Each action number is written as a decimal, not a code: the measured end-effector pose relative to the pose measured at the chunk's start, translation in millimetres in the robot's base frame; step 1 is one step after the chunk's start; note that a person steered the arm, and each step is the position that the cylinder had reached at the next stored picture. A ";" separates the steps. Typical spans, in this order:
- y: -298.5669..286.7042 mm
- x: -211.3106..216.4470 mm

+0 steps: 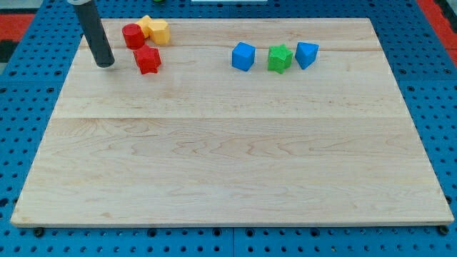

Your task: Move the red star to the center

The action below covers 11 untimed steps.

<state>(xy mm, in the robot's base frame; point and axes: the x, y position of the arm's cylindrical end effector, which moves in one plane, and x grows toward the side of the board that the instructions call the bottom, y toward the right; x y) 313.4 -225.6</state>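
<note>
The red star [148, 59] lies on the wooden board [228, 143] near the view's top left. My tip [105, 64] rests on the board just left of the red star, a short gap apart. A red cylinder [133, 36] sits just above the star. Two yellow blocks [155, 30] touch the cylinder on its right; their shapes are unclear.
A blue cube [243, 56], a green star [280, 58] and a blue wedge-like block [307, 54] stand in a row at the view's top, right of middle. The board lies on a blue perforated table [21, 107].
</note>
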 end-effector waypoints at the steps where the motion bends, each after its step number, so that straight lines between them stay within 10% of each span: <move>1: 28.3 -6.7; 6: 165.7 56.1; 8: 8.8 -20.9; 10: 9.6 -121.6; 11: 56.5 -101.0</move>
